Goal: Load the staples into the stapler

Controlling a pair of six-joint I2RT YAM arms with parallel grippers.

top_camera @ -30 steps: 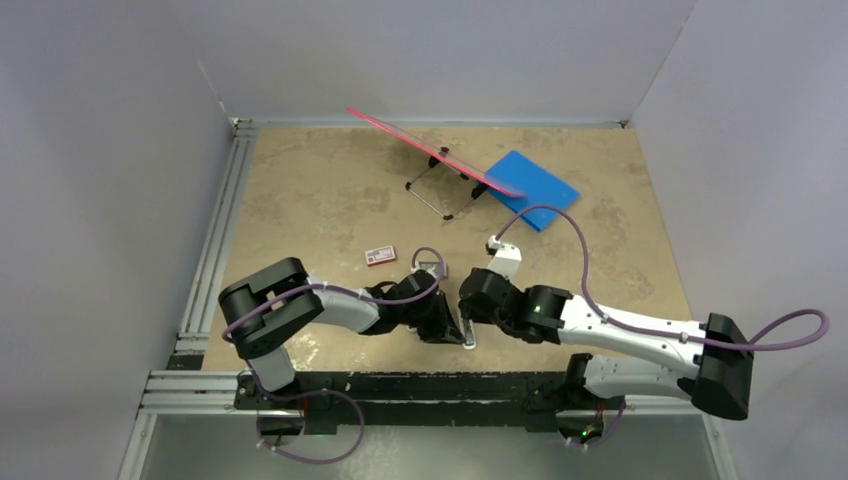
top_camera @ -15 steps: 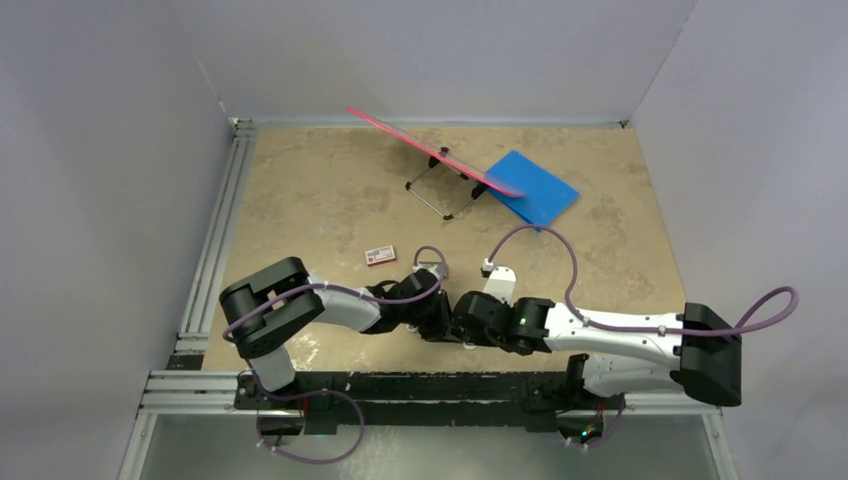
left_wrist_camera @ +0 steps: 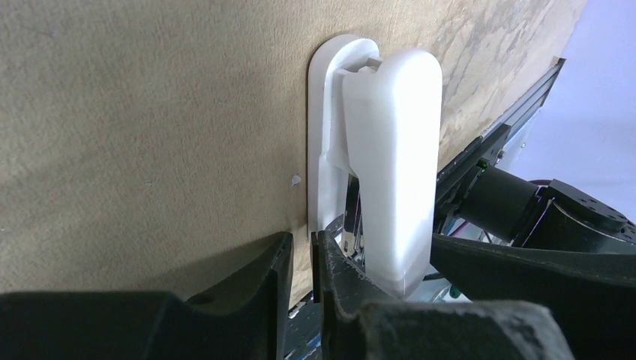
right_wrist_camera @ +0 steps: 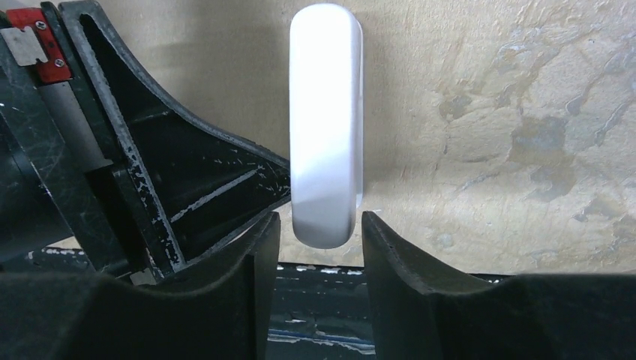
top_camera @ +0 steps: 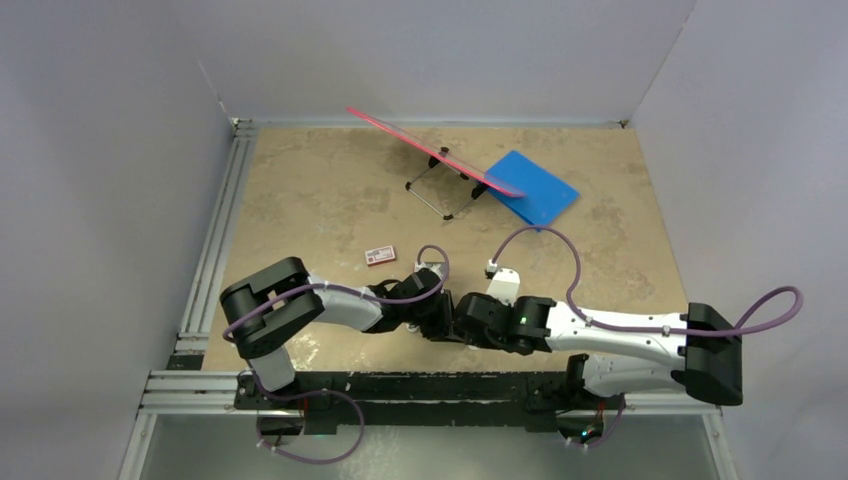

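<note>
While my parted right gripper (right_wrist_camera: 321,222) straddles its near end, the white bar-shaped plastic stapler (right_wrist_camera: 322,112) runs lengthwise away; whether my left gripper (left_wrist_camera: 301,241) grips, I cannot tell.

Stapler (right_wrist_camera: 324,135): casing was smooth white plastic with a soft satin sheen. Table (top_camera: 320,190): top was matt and tan, mottled like stone, faintly grainy. Fingers (right_wrist_camera: 442,300) of the right gripper (right_wrist_camera: 320,223) were matt black plastic with a fine rough grain. The left gripper (left_wrist_camera: 300,241) was the same black plastic, scuffed and scratched pale along its edges. Staple box (top_camera: 380,255): red-and-white card. Rails (top_camera: 213,260) at the table's left edge were bare grey metal. Blue sheet (top_camera: 530,185): smooth and matt.
</note>
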